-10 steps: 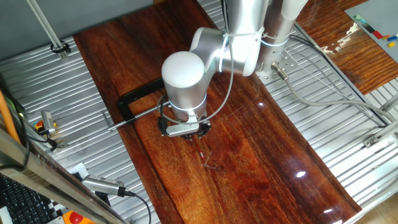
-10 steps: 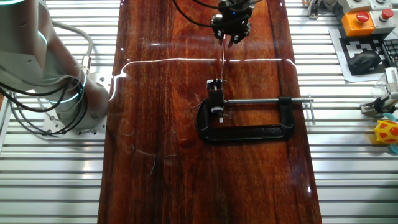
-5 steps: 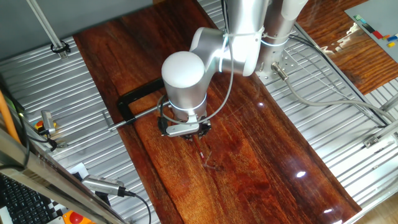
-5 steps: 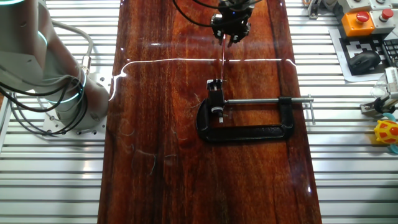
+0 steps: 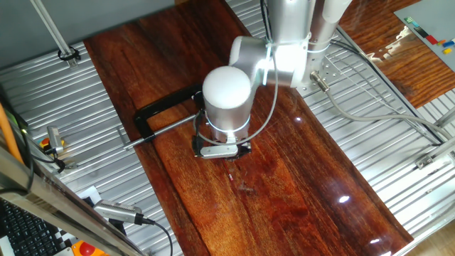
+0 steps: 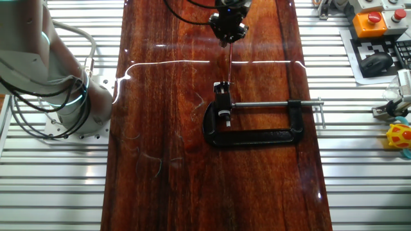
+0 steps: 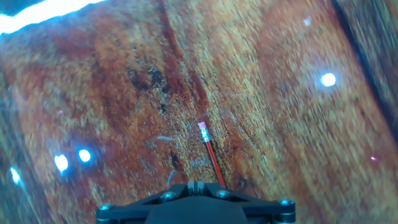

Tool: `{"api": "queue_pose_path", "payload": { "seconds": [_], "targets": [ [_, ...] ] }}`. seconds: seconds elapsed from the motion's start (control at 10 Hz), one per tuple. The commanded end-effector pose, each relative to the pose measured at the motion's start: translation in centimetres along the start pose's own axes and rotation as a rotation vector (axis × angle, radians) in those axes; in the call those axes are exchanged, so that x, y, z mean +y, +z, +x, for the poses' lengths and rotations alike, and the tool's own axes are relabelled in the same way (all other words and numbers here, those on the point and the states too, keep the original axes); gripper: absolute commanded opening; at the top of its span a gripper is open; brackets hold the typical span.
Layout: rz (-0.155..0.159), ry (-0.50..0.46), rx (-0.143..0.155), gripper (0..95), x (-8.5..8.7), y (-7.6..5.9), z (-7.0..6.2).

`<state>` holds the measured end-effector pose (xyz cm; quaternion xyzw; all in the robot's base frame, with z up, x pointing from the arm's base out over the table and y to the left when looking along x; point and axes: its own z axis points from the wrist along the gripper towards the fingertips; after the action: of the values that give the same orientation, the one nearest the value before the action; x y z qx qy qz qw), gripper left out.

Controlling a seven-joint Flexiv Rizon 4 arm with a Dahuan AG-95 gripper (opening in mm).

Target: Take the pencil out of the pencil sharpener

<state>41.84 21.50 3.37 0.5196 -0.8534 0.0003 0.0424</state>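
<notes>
Gripping the pencil (image 7: 210,155), the end effector (image 6: 229,31) is closed on the red shaft, and in the hand view the pink eraser end juts out past the black fingers (image 7: 193,188) over the dark wooden bench (image 7: 298,137). From the other fixed view the pencil shows as a thin line running from the end effector toward the pencil sharpener (image 6: 221,99); its tip lies right at the sharpener's top, and whether it sits inside or just clear of it cannot be told from these views.

Left to right in that view: the arm's base and grey cables (image 6: 45,102) stand on the slatted metal surface beside the bench; the sharpener sits near the middle of the board, pinned in the jaw of a black C-clamp (image 6: 257,131); the clamp's screw rod (image 6: 282,103) reaches rightward to its handle near the board's edge. Further right, off the bench, are an orange box with a red button (image 6: 374,21) and a yellow toy (image 6: 399,137)
</notes>
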Motion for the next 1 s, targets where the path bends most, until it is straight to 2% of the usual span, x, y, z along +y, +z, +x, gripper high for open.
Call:
{"api": "queue_pose_path", "payload": {
  "seconds": [0.1,0.5,0.6,1.0],
  "targets": [
    [0.002,0.033,0.013,0.0,-1.4,-0.5,1.5],
    [-0.004,-0.032,0.017,0.0,-5.0,-2.5,4.2],
    [-0.006,-0.037,0.016,0.0,-5.5,-2.7,4.6],
    [-0.006,-0.001,0.013,0.0,-5.5,-2.7,4.6]
  ]
}}
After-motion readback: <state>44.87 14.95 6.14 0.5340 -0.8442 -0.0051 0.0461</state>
